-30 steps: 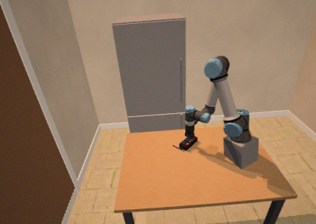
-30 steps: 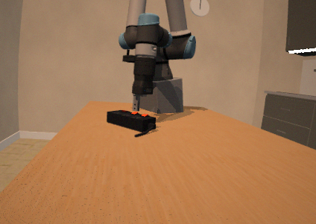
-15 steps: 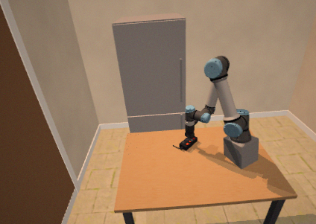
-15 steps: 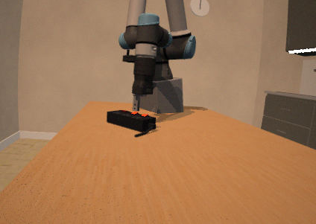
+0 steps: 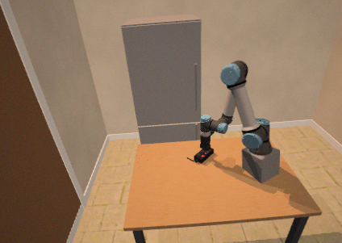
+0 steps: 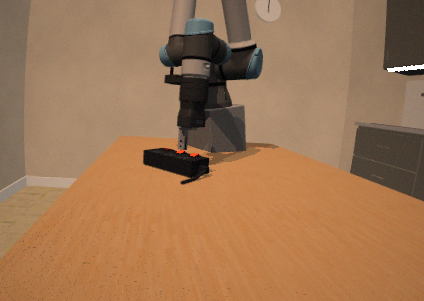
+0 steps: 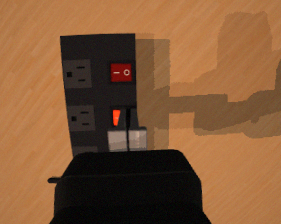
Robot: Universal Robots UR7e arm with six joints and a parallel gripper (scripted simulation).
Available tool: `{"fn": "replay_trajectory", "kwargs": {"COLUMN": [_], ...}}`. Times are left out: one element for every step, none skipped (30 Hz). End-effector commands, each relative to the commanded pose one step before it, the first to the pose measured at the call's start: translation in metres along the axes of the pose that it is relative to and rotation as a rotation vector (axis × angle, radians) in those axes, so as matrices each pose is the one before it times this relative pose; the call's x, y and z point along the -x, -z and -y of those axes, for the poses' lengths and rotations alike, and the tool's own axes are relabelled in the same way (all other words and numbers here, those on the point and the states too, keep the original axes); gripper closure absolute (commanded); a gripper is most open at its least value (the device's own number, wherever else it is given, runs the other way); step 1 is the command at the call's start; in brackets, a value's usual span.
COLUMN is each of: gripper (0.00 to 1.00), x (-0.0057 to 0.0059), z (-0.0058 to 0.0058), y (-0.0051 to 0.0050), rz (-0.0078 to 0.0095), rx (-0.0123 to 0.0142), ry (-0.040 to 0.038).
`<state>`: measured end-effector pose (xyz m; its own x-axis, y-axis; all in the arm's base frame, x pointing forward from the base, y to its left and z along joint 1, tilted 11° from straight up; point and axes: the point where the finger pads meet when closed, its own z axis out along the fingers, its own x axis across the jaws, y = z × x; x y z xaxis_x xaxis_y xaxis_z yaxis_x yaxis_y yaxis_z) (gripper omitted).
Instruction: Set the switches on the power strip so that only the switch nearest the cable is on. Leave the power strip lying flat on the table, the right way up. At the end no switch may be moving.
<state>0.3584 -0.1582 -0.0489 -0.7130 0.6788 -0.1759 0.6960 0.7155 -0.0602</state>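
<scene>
Black power strip (image 6: pixel 175 162) lying flat and right way up on the wooden surface (image 6: pixel 250 223), well in from every edge, short cable (image 6: pixel 194 178) trailing from one end. Directly above the strip, pincer (image 7: pixel 127 139) pointing straight down, fingers pressed together with nothing between them, closed tips poised over a red rocker switch (image 7: pixel 116 119) that looks mid-tilt. Farther along the strip from the tips, a second red switch (image 7: pixel 120 72) beside a socket. Behind the strip, grey pedestal (image 6: pixel 235 128) carrying the arm.

Judged by looks: rigid plastic body, light enough to skid or tip under a sideways shove. No lifting or gripping needed. Best contact straight down on one end of a rocker, using the closed tips as a single prod, gently, so the strip stays put.
</scene>
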Motion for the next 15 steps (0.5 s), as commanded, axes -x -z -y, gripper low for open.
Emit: {"fn": "replay_trajectory", "kwargs": {"gripper": [1.0,1.0,1.0,1.0,1.0,1.0,1.0,1.0,1.0,1.0,1.0,1.0,1.0,1.0,1.0], "x": [0.00033,0.0,0.0,0.0,0.0,0.0,0.0,0.0,0.0,0.0,0.0,0.0,0.0,0.0,0.0], "z": [-0.00008,0.0,0.0,0.0,0.0,0.0,0.0,0.0,0.0,0.0,0.0,0.0,0.0,0.0,0.0], "y": [-0.0016,-0.00044,-0.00044,-0.00044,-0.00043,-0.00042,-0.00041,-0.00039,0.0,0.0,-0.00036,-0.00033,-0.0003,-0.00027,-0.00023], "rz": [0.00109,0.0,0.0,0.0,0.0,0.0,0.0,0.0,0.0,0.0,0.0,0.0,0.0,0.0,0.0], "rx": [0.00023,0.0,0.0,0.0,0.0,0.0,0.0,0.0,0.0,0.0,0.0,0.0,0.0,0.0,0.0], "ry": [-0.00001,0.0,0.0,0.0,0.0,0.0,0.0,0.0,0.0,0.0,0.0,0.0,0.0,0.0,0.0]}}
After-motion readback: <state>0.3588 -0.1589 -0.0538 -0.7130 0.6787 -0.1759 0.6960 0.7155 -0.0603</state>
